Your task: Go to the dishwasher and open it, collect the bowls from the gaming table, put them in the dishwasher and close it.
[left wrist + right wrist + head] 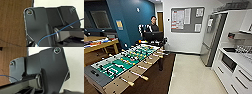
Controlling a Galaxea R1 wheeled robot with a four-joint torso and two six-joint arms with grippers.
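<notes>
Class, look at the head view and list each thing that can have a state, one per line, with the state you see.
Foosball table: standing, rods in place, no bowls seen on it.
Refrigerator: doors shut.
Lower drawers: shut.
Microwave: door shut.
Monitor: screen dark.
Notice board: papers pinned on it.
Person: upright behind the monitor.

Pale wood-look side panels on the foosball table (121,83), matt green field, wooden rod handles (144,78). Brushed-steel sheen on the far refrigerator (211,37). Glossy white cabinet fronts (236,80) at right. Dark brown carpet (159,80) beside smooth pale floor (191,75). Paper sheets on the grey noticeboard (187,19).
</notes>
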